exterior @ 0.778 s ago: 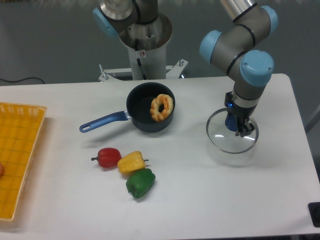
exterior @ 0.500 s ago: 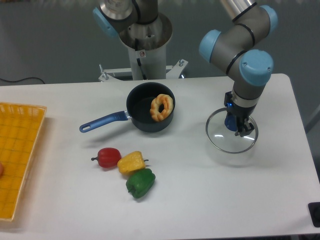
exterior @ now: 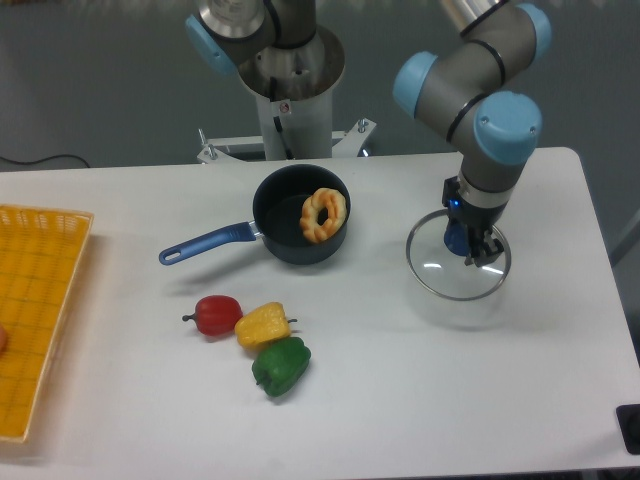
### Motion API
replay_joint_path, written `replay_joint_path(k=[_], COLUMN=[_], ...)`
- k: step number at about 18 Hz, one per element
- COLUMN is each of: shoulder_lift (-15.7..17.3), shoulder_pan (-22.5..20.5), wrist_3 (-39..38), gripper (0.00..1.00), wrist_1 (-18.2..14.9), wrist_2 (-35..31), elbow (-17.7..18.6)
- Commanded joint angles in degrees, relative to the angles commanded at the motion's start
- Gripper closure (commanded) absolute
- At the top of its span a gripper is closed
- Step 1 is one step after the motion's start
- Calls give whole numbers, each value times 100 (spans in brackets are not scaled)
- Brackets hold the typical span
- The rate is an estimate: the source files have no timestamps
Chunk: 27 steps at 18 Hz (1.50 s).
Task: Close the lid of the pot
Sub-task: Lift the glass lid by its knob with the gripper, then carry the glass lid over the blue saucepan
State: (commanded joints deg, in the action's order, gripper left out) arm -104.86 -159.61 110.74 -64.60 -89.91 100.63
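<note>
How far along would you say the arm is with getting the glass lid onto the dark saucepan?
Early on. Done: the gripper appears closed on the round glass lid, at its knob. In hand: the lid looks just lifted, right of the pot. Left: carrying it over the dark navy saucepan, which holds a ring pastry, and lowering it.

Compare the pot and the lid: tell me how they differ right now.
The pot is dark navy and opaque; the lid is see-through glass with a thin metal rim. The pot stands free on the table with a ring-shaped pastry inside; the lid is gripped at its middle by the tool, off to the pot's right. The pot has a long blue handle; the lid has none in view. Both are round and look about equally wide.
</note>
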Motion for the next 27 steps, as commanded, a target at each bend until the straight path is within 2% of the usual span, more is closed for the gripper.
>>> replay_joint_path(k=[6, 11, 27], shoulder_lift=[483, 870, 1521], shoulder_pan=[158, 439, 1151], wrist_3=[-316, -711, -1705], gripper=[37, 37, 37], wrist_1=[-26, -421, -449], wrist_2=[0, 0, 0], elbow=[413, 519, 1143])
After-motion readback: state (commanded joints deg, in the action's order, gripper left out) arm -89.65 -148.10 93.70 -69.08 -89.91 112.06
